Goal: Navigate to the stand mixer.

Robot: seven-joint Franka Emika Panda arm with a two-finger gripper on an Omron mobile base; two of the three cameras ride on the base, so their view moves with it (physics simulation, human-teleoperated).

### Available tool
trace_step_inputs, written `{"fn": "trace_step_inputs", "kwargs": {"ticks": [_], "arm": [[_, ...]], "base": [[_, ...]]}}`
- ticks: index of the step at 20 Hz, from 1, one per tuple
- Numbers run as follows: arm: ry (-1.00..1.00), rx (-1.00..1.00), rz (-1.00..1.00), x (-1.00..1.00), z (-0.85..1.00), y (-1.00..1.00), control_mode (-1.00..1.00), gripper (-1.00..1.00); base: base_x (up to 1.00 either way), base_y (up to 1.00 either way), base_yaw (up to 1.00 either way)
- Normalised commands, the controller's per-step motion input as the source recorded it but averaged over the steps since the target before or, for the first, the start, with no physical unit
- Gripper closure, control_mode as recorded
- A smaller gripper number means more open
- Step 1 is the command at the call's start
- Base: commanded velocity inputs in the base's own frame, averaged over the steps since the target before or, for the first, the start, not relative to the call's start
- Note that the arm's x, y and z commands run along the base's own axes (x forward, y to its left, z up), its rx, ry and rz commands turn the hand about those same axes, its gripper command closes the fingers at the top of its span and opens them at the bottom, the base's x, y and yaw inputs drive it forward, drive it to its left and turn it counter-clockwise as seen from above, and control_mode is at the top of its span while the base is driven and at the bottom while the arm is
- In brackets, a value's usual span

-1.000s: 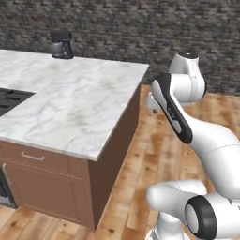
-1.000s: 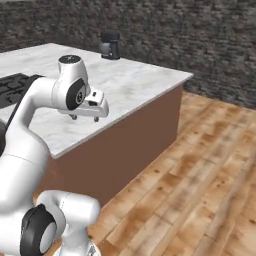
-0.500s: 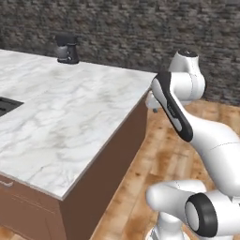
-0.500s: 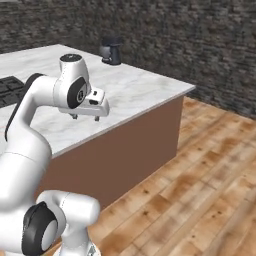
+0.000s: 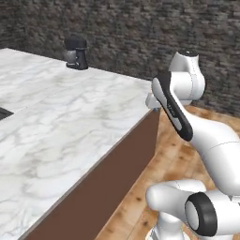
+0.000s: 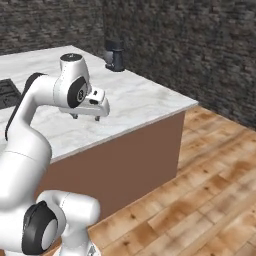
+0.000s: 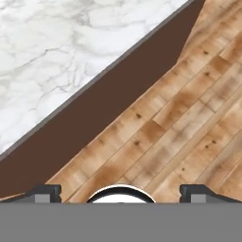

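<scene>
The claw [image 6: 86,116], spread open and empty beside the marble island [image 5: 70,126], could clip its corner if the base cuts close toward the stand mixer [image 5: 76,52] at the island's far edge.

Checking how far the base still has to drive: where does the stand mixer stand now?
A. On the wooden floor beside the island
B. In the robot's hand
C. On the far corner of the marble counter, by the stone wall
C: the stand mixer sits at the far end of the marble counter, before the stone wall.

base views: behind arm, share marble counter [image 5: 61,126] | hand view: down at counter edge, floor [image 7: 189,118]
</scene>
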Motion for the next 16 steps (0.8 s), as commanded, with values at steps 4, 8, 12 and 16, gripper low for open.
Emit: {"fn": "trace_step_inputs", "kwargs": {"ticks": [4,8,12,16], "arm": [[0.00,0.00,0.00,0.00,0.00,0.00,1.00,-1.00],[0.00,0.00,0.00,0.00,0.00,0.00,1.00,-1.00],[0.00,0.00,0.00,0.00,0.00,0.00,1.00,-1.00],[0.00,0.00,0.00,0.00,0.00,0.00,1.00,-1.00]], "base": [[1.00,-0.91,0.32],[1.00,-0.92,0.32],[1.00,-0.94,0.32],[1.00,-0.97,0.32]]}}
